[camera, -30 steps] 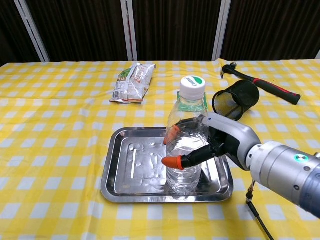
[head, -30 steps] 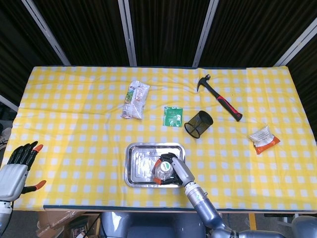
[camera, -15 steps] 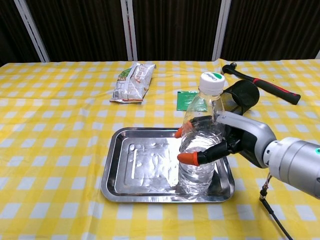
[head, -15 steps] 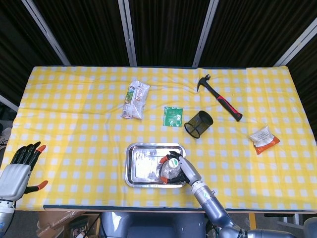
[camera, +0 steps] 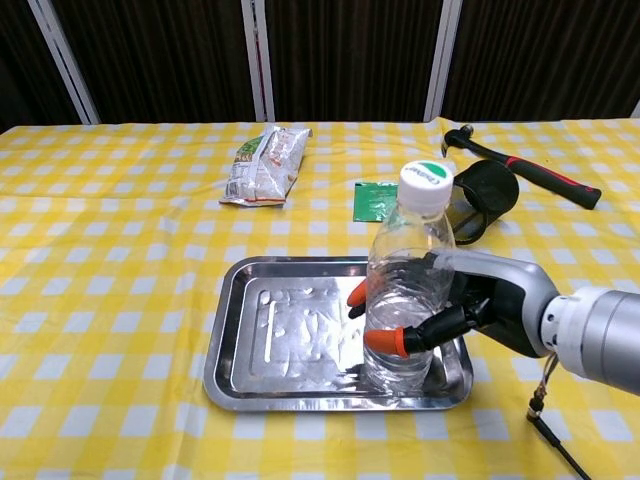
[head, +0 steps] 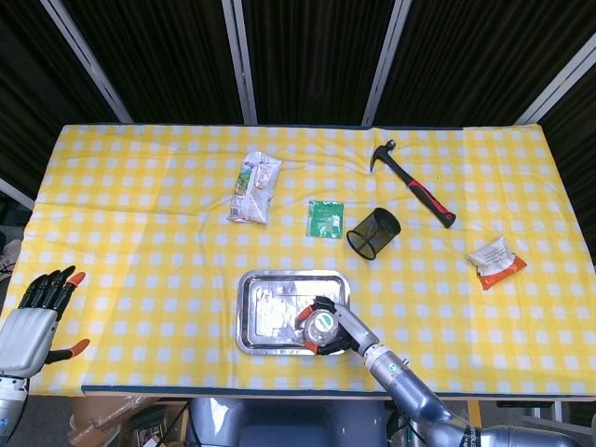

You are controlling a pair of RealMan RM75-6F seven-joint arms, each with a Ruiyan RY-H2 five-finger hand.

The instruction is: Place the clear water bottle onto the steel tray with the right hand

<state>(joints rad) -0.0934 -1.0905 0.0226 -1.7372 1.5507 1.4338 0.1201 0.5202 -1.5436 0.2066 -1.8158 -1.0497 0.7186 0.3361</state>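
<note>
My work surface [head: 140, 214] is covered by a yellow-and-white checked cloth [camera: 110, 250] reaching every visible edge. Behind it stand dark panels [head: 307, 56], possibly ribbed curtains, divided by pale metal uprights [head: 240, 60]. Lighting is even and bright on the cloth. Below the near edge, cardboard boxes [head: 102, 417] sit on the floor.

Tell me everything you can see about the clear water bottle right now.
The clear water bottle is transparent ribbed plastic with a white cap bearing a green mark, and looks about half full of water. It stands upright, its base on the steel tray, in the tray's right part near the front rim. The right hand wraps its lower body, orange fingertips against the plastic. From the head view only its cap shows clearly.
</note>
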